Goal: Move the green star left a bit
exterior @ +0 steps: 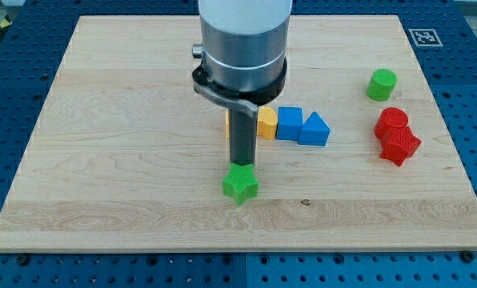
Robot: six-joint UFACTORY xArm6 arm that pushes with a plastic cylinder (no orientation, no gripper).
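Jaws: none on this arm, so no open or closed state to tell; only my tip (241,165).
Green star (240,184): on desk (102,160), directly below my tip toward the view's bottom, apparently touching.
Yellow block (267,122), blue cube (289,123), blue triangle (314,130): row up and right of my tip.
Green cylinder (382,84), red cylinder (393,121), red star (399,146): far right.

Bright, even light; sharp focus.

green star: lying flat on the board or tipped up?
Flat, as far as the view shows: the green star has its star-shaped face up on the board. My tip meets its top edge.
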